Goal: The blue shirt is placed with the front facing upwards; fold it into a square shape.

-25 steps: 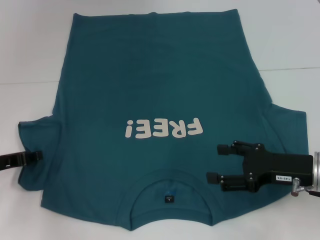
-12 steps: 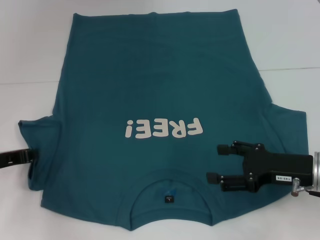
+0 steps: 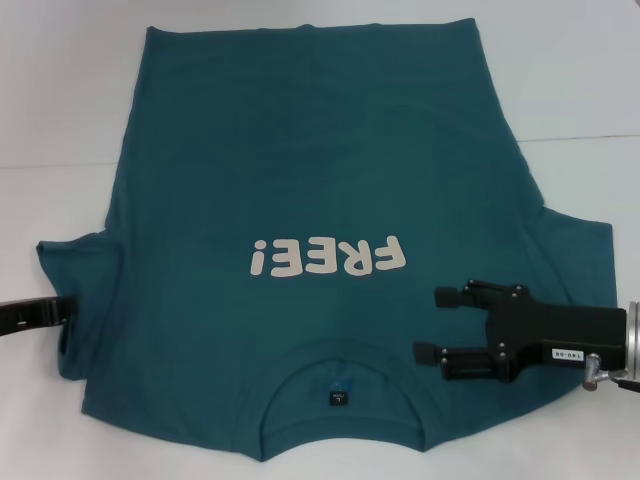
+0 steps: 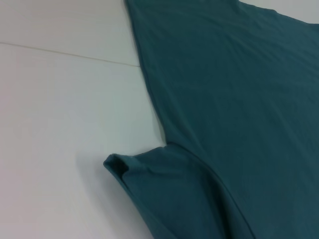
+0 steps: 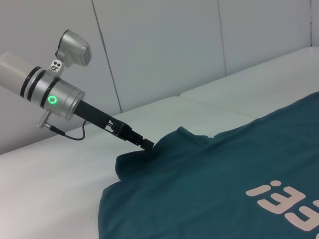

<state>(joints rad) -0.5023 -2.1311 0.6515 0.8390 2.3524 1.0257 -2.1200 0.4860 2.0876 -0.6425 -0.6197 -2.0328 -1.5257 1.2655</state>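
The blue shirt (image 3: 320, 200) is spread front-up on the white table (image 3: 60, 100), neck nearest the robot, hem at the far side. The cream "FREE!" lettering (image 3: 328, 258) is seen across the chest, and the small dark label (image 3: 338, 398) sits inside the round neck. The shirt's left sleeve (image 3: 75, 300) is bunched and folded at its edge, with the left gripper (image 3: 62, 310) tucked in at that edge; in the right wrist view its tip (image 5: 147, 145) is buried in the cloth, and it is clenched shut. The right gripper (image 3: 428, 325) is held over the shirt's right shoulder, fingers spread apart, nothing between them. The right sleeve (image 3: 575, 260) lies flat. Bare table is seen beyond both sleeves and past the hem.
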